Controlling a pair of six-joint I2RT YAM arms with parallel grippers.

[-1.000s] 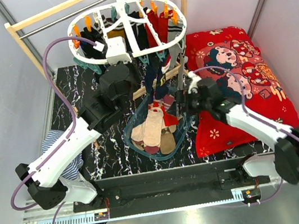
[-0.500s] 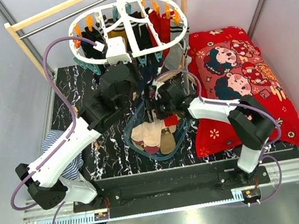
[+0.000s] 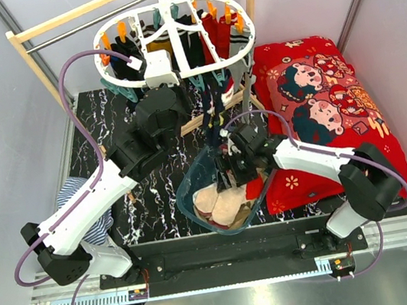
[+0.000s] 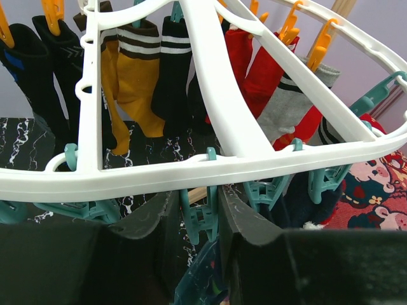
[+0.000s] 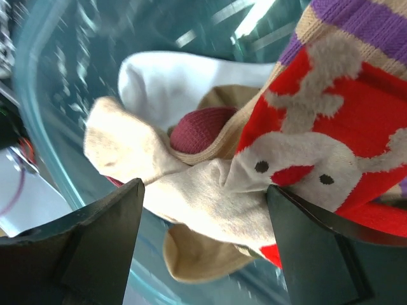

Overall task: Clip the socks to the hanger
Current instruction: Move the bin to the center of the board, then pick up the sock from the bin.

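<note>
1. The loose socks [image 3: 223, 203] lie heaped in the clear tub [image 3: 184, 194] at the near middle of the bench [image 3: 102, 122]. A beige sock [image 5: 184, 190] sits on top, touching a red patterned sock [image 5: 337, 121].
2. Your right tool [image 5: 203, 190] hangs over that pair with its jaws spread wide. Take one sock only. I would shift left onto the beige sock, away from the red one, and pinch near its cuff so that a free edge is left for the clip.
3. The hanger [image 4: 216, 89] hangs at the far side with many socks already pegged. Your left tool [image 4: 200, 210] straddles a teal clip [image 4: 198, 219] on the near rim. I cannot tell whether the fingers press it, so check that the clip's mouth is open.
4. Lift straight up past the tub wall. A snagged second sock is the likely fault.
</note>
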